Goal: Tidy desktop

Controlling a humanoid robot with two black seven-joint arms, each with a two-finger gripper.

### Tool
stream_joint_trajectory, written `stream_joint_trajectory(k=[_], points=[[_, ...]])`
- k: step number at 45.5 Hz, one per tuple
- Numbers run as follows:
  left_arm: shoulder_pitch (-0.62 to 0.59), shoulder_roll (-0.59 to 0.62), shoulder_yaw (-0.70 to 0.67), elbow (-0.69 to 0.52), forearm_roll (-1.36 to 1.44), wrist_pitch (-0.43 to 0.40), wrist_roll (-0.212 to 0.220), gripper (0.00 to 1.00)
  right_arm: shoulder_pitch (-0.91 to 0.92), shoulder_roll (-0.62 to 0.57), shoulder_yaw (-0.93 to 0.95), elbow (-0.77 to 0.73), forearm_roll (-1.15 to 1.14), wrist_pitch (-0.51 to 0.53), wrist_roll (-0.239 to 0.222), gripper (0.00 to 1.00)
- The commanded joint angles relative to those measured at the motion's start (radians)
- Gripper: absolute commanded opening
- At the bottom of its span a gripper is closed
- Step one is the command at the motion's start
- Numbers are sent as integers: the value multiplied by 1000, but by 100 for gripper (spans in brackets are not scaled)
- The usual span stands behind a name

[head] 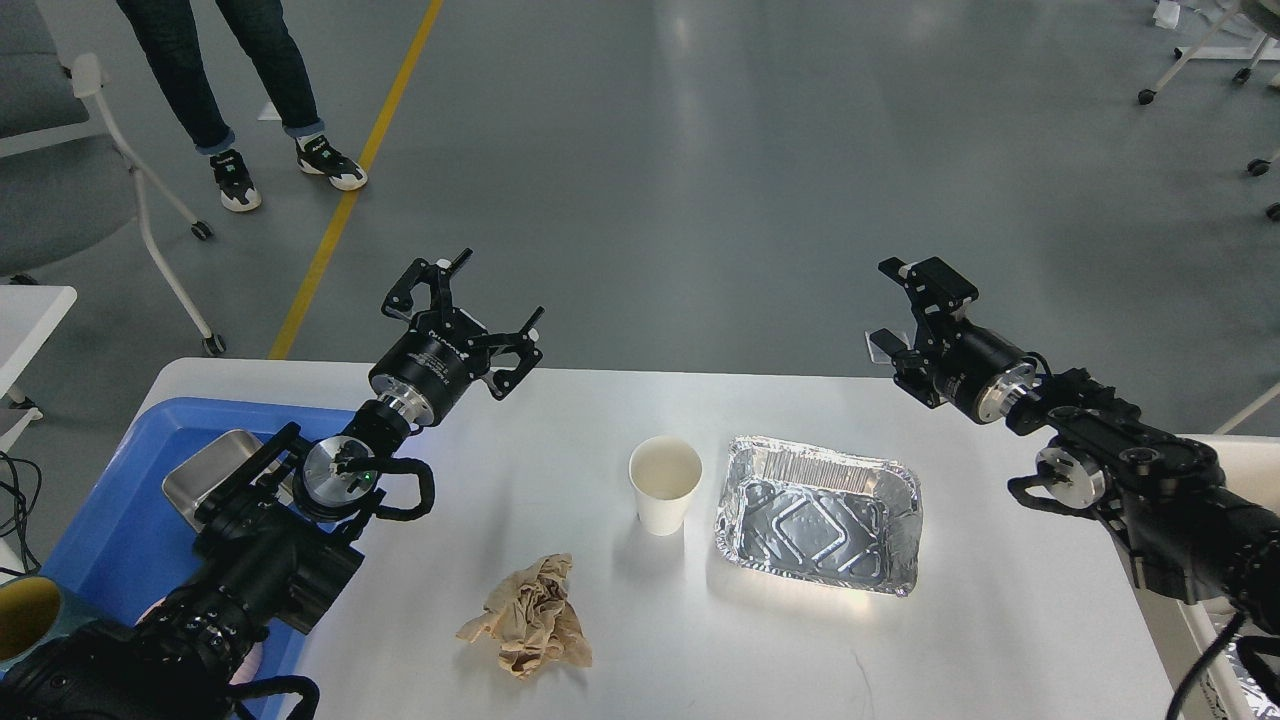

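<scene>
Your tidying looks well under way, but a crumpled brown paper (530,618), paper cup (665,485) and foil tray (818,514) sit on the desktop (1000,620). Left gripper (478,312) is spread, empty; right gripper is also spread, empty.

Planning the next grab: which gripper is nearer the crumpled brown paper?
Left. The left gripper hovers open above the far edge of the desktop, up-left of the crumpled brown paper. The right gripper is far off to the upper right.
</scene>
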Motion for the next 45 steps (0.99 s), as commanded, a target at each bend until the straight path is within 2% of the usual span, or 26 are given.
stream_joint_trajectory(k=[1,9,14,34,45], points=[[6,0,3,0,1,0,1,97,-21,-143,-21,167,-109,-16,0,100],[13,-3,14,0,4,0,1,97,-75,-361,-26,457,-204,-76,-1,100],[22,-1,17,0,9,0,3,97,-107,-479,-26,582,-304,-82,-3,100],[43,-6,87,0,15,12,3,97,-196,-951,-26,934,-549,-70,0,100],[42,-1,94,0,17,19,4,97,-196,-1174,-21,998,-641,-70,3,100]])
